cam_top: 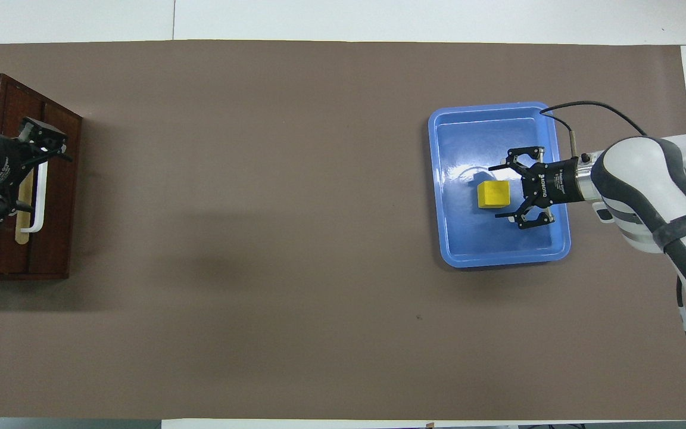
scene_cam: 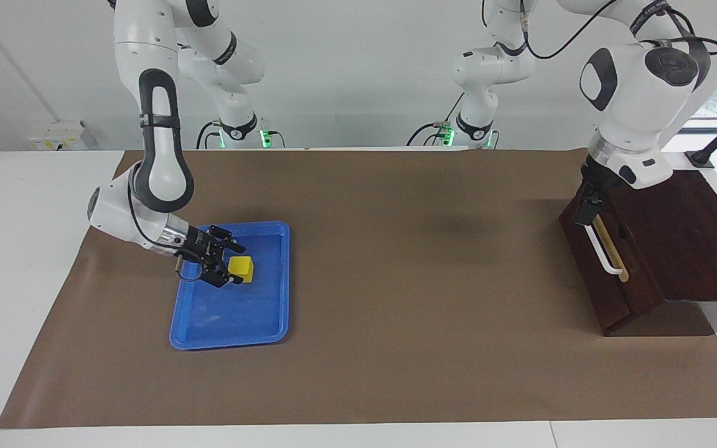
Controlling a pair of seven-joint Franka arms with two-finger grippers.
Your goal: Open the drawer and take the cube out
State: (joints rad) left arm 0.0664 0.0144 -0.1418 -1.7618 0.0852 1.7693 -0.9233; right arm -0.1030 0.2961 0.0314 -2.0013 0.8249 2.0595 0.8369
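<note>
The brown mat (cam_top: 259,238) lies bare between the dark cabinet (cam_top: 21,179) at the left arm's end and the blue tray (cam_top: 498,253) at the right arm's end, so a gripper could cross this wide stretch unhindered.

In the overhead view, the tray's raised rim rings the yellow cube (cam_top: 493,195). The right gripper (cam_top: 501,192), fingers spread, blocks the cube's 3 o'clock side. The tray floor at the cube's 9 o'clock is free.

At the cabinet, the left gripper (cam_top: 33,173) sits over the drawer (cam_top: 51,196) at the white handle (cam_top: 39,202), crowding the handle's 12 o'clock end. The mat at the drawer's 3 o'clock is unobstructed.
</note>
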